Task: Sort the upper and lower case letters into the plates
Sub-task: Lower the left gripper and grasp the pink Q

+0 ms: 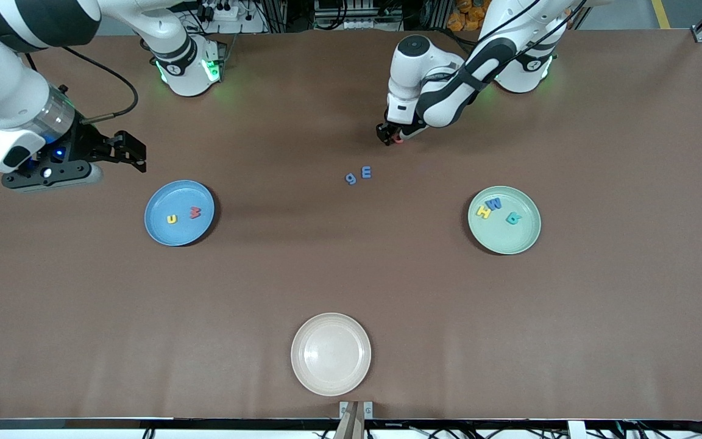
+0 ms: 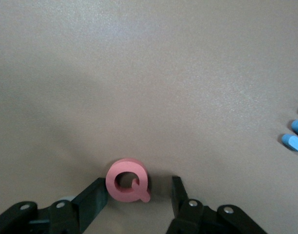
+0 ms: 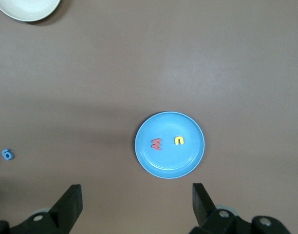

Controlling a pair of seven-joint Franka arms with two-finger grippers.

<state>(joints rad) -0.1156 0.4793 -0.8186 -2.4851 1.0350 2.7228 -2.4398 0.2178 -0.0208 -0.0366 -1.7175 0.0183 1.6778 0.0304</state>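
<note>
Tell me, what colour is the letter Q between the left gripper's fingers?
The letter Q is pink-red; the left wrist view shows it best.

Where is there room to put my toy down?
Bare table lies between the blue plate, the green plate and the white plate. It is crowded where the left gripper closes around the pink Q, near two blue letters.

Worktop [image 1: 387, 292]: broad, matte brown, evenly lit from overhead. Grey floor with a yellow stripe [image 1: 660, 13] past its top edge. Cables [image 1: 662, 431] along the near rim.

Two letters [image 1: 358, 175] lie on the table [image 1: 351, 286] between the plates [image 1: 179, 213].
</note>
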